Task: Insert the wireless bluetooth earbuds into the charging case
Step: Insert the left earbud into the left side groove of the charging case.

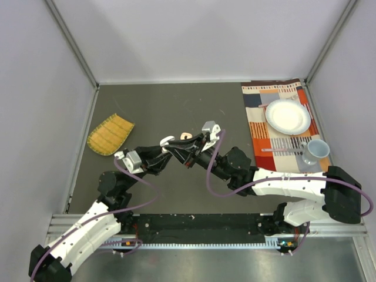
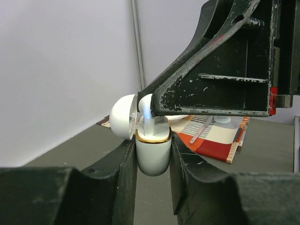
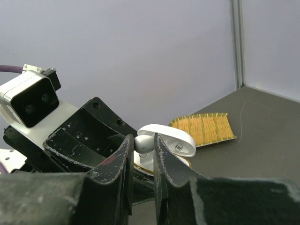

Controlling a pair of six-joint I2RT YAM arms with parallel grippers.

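Left wrist view: the left gripper [image 2: 153,140] is clamped on the open case [image 2: 153,161], held upright with its lid [image 2: 123,116] swung back. The right gripper [image 3: 144,141] is pinched narrow on a white earbud [image 2: 147,112], whose stem stands in the mouth of the case. Step in hand: insertion. The next move probably calls for a straight push along the stem axis, then a release that does not tip the case.

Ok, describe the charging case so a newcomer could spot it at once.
Above the dark table, look where both arms meet. The charging case stands upright, pinched in the left gripper. It is a white capsule with a gold rim, lid open, a white earbud held at its mouth by the right gripper.
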